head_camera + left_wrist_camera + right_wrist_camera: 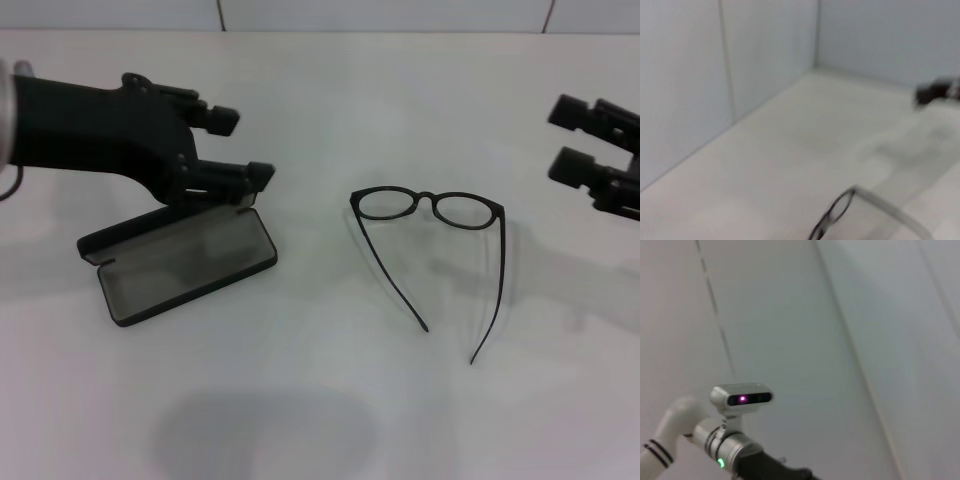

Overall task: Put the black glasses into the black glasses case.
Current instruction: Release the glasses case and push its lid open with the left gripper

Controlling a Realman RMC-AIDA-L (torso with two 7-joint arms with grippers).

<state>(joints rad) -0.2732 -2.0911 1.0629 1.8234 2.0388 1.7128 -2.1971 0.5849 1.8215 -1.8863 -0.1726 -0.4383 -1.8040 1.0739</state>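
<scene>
No lettering can be read on anything you have in view. Your black glasses case (pixel 185 265) lies open on the white table (pixel 330 400), grey lining up. The left gripper (pixel 240 150) hangs at the case's far edge, its fingers (pixel 222 119) spread apart with nothing between them, the lower one high above the raised lid. The black glasses (pixel 430 208) lie unfolded on the table to the right of the case, well apart from it, temple arms pointing toward you. The right gripper (pixel 568 140) waits further right of the case, beyond the glasses, fingers parted and empty.
</scene>
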